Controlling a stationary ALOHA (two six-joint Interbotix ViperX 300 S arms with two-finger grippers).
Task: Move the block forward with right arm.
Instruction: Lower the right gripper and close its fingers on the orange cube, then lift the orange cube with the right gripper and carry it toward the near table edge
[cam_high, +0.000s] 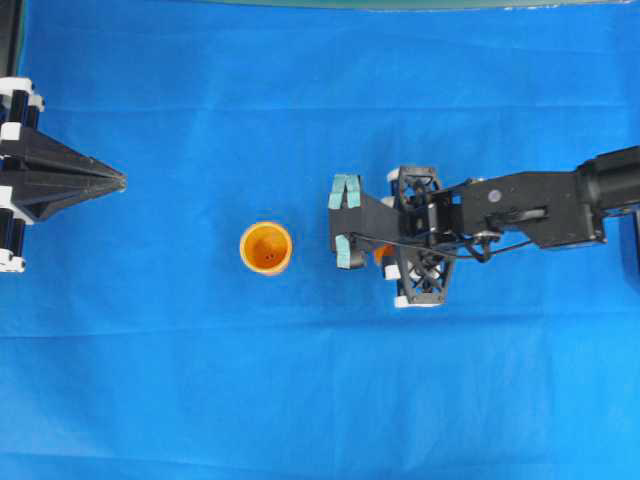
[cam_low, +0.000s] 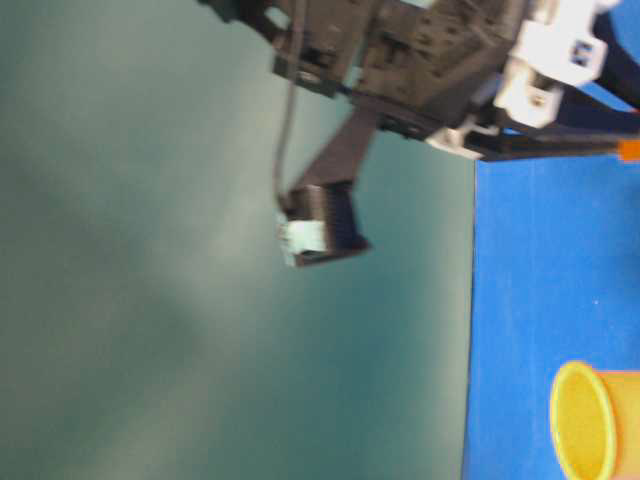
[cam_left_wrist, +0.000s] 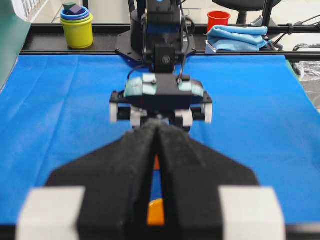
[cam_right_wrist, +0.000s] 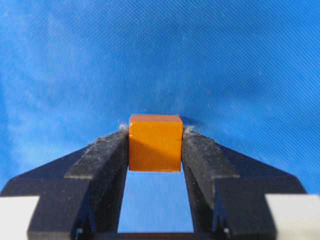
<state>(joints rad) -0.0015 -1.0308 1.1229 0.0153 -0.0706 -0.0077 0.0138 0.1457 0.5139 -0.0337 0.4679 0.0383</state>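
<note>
Obs., standing by the rig. Blue cloth-covered table (cam_high: 150, 400), 2 arms, 1 cup, 1 block.

R arm: black open-frame right arm (cam_high: 520, 205) reaches in from the right edge of the overhead view toward table centre. Its right gripper (cam_right_wrist: 155, 145) has 2 black padded fingers (cam_right_wrist: 102, 160), and the small orange cube block (cam_right_wrist: 155, 142) sits between them, one finger against each side face: jaws clamped on the block. Wrist cam is clear on this. Block looks to be at or just above the cloth; can't tell which from these views. In overhead only a sliver of orange shows under the gripper frame (cam_high: 381, 254), w/ 2 teal pad pieces (cam_high: 346, 192) visible further left.

L arm: black pointed left gripper (cam_high: 105, 181) w/ white blocks sits at the left edge, well apart from everything, its 2 fingers pressed together to a tip, nothing between them.

Cup: 1 round orange-yellow plastic cup (cam_high: 266, 247), upright, mouth up, between the two grippers and nearer the right one, not touching it.

Bkgd (L wrist cam): 1 stack of nested coloured cups (cam_left_wrist: 77, 25), 1 red cup (cam_left_wrist: 218, 20), 1 folded blue cloth (cam_left_wrist: 237, 37) beyond the table's far edge.
</note>
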